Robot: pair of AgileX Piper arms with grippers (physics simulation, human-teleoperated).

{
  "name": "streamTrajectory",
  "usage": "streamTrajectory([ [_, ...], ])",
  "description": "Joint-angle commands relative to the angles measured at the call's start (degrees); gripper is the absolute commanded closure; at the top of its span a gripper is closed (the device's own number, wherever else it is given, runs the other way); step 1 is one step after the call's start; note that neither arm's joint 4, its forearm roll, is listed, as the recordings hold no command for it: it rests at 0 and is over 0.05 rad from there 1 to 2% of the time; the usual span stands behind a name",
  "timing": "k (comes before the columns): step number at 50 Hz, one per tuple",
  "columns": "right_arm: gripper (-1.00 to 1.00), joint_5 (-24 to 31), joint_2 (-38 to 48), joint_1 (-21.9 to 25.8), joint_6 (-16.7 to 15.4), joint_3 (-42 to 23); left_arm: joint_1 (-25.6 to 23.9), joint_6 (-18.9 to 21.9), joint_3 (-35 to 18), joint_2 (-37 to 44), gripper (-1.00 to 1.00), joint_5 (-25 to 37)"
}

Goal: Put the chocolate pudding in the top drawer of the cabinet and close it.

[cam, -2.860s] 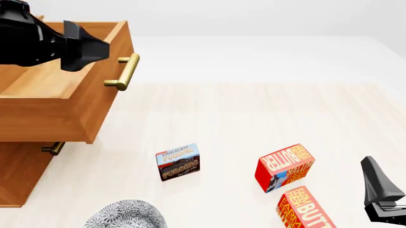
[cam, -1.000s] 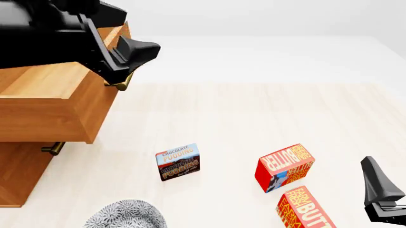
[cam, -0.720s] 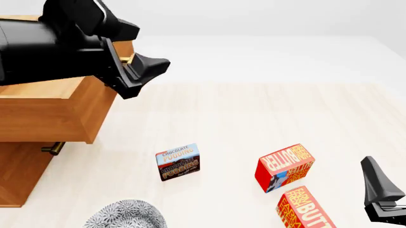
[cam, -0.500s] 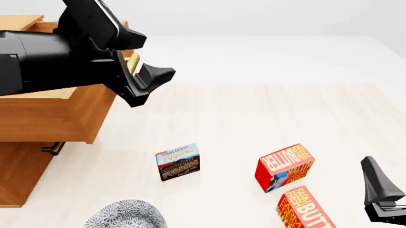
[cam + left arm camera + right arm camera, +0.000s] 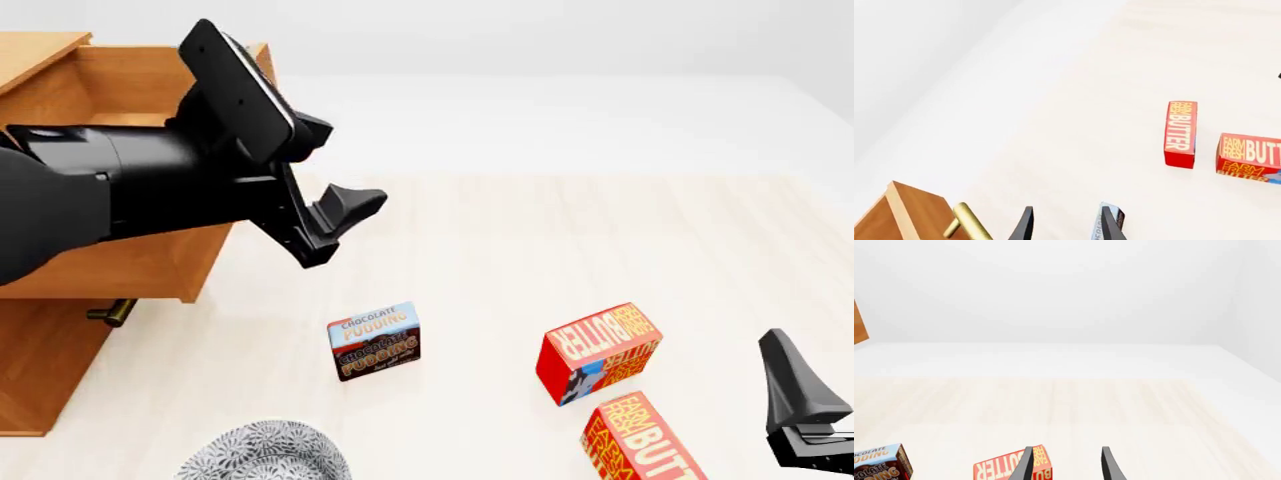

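Observation:
The chocolate pudding [image 5: 374, 341] stands on the table in front of the cabinet [image 5: 40, 370]; it also shows in the right wrist view [image 5: 877, 467]. The top drawer [image 5: 120, 85] is pulled open; its brass handle [image 5: 967, 222] is hidden by my left arm in the front view. My left gripper [image 5: 340, 225] is open and empty, in the air just off the drawer's front, above the pudding and apart from it. Its open fingers also show in the left wrist view [image 5: 1066, 227]. My right gripper [image 5: 1066, 467] is open and empty at the table's near right [image 5: 801, 410].
Two red butter boxes [image 5: 598, 352] [image 5: 641, 440] lie right of the pudding, near my right gripper. A grey patterned bowl [image 5: 260, 455] sits at the near edge, left of the pudding. The lower drawer's handle [image 5: 114, 312] sticks out under the open drawer.
My left arm has swung out from over the open drawer, rightward and down toward the pudding, and now covers the drawer's handle. The right arm and the boxes have not moved.

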Motion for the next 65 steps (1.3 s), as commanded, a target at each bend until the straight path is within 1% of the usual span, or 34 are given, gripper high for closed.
streamTrajectory([
  [1, -1.00, 0.00, 0.01, 0.00, -0.01, 0.00, -0.57, -1.25, 2.31, 1.27, -1.00, -1.90],
  [21, -1.00, 0.00, -0.01, 0.00, 0.02, 0.00, -0.55, -2.69, 5.15, 3.76, -1.00, -5.28],
  [24, -1.00, 0.00, -0.01, 0.00, 0.00, 0.00, -0.26, -2.73, 6.63, 4.32, -1.00, -6.69],
  [36, -1.00, 0.00, 0.00, 0.00, 0.01, 0.00, 0.23, -3.61, 8.65, 5.71, -1.00, -8.77],
  [43, -1.00, 0.00, 0.01, 0.01, 0.03, 0.00, 0.36, -3.51, 9.30, 6.53, -1.00, -9.65],
  [45, -1.00, 0.00, 0.01, -0.01, 0.01, 0.00, -0.40, -3.95, 9.43, 6.68, -1.00, -10.02],
  [54, -1.00, 0.00, 0.00, 0.00, 0.01, 0.00, 0.47, -3.76, 10.90, 8.47, -1.00, -12.10],
  [65, -1.00, 0.00, 0.01, 0.01, 0.00, 0.00, 0.29, -4.74, 11.71, 10.40, -1.00, -13.47],
])
